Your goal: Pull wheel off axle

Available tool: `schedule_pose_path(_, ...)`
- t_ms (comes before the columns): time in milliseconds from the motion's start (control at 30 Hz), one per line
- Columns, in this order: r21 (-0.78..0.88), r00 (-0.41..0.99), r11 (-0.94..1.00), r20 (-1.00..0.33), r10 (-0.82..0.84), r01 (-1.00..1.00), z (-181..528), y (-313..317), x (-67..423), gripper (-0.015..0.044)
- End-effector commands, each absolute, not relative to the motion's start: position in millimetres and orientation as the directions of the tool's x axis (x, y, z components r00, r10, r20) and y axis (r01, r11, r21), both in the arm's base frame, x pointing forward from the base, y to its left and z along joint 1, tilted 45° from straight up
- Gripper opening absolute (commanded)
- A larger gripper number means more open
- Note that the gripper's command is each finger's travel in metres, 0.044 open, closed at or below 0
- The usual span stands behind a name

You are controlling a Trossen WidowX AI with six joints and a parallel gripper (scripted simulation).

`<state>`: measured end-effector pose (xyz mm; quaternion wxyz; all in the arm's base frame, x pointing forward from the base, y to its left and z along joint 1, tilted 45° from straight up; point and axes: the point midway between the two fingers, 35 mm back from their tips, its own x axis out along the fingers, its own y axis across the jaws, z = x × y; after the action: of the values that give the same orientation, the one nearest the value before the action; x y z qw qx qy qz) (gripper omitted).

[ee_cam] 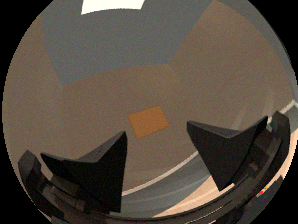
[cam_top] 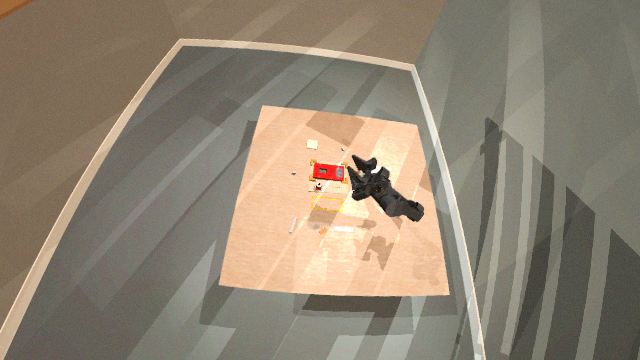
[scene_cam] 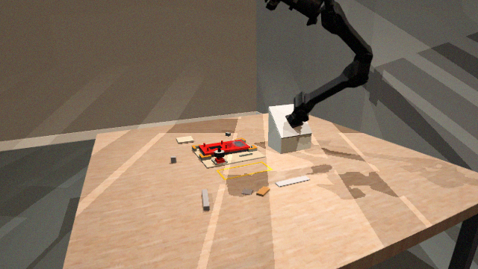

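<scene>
Orange chip beside grey chip (touching unclear).

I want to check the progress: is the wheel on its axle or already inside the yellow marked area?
On the axle. The black wheel sits on its red stand beside the red board; the yellow marked area holds nothing.

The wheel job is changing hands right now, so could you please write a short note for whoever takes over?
Claw: partly open, holding nothing, high above the table near the red fixture.
Wheel: on its upright axle at the fixture's front edge, untouched.
Marked area: yellow outline just in front of the fixture, nothing inside it.
Done: nothing yet.
Left: descend, grip the wheel, pull it off, set it inside the outline, open and back clear.
</scene>
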<state>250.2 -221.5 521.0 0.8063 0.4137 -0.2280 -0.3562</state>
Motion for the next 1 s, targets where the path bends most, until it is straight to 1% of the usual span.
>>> schedule_pose_path(0, 0.744, 0.711, 0.441, -0.064, -0.7, 0.501, 478.4, -225.5, 287.0, 0.03)
schedule_pose_path(167, 0.599, 0.77, 0.524, -0.273, -0.577, 0.605, 411.6, -223.9, 332.0, 0.03)
schedule_pose_path(300, 0.488, 0.777, 0.608, -0.447, -0.443, 0.627, 352.1, -215.6, 360.7, 0.03)
schedule_pose_path(433, 0.404, 0.745, 0.695, -0.601, -0.289, 0.595, 293.5, -201.0, 380.1, 0.03)
schedule_pose_path(600, 0.357, 0.643, 0.799, -0.764, -0.048, 0.484, 216.0, -171.7, 392.4, 0.03)
schedule_pose_path(700, 0.372, 0.557, 0.839, -0.824, 0.101, 0.397, 174.2, -150.6, 392.4, 0.03)
schedule_pose_path(800, 0.42, 0.455, 0.855, -0.853, 0.256, 0.305, 135.5, -126.7, 387.5, 0.03)
schedule_pose_path(867, 0.475, 0.373, 0.847, -0.85, 0.372, 0.239, 109.3, -107.5, 381.0, 0.03)
schedule_pose_path(967, 0.577, 0.251, 0.801, -0.808, 0.533, 0.157, 76.4, -78.8, 368.2, 0.03)
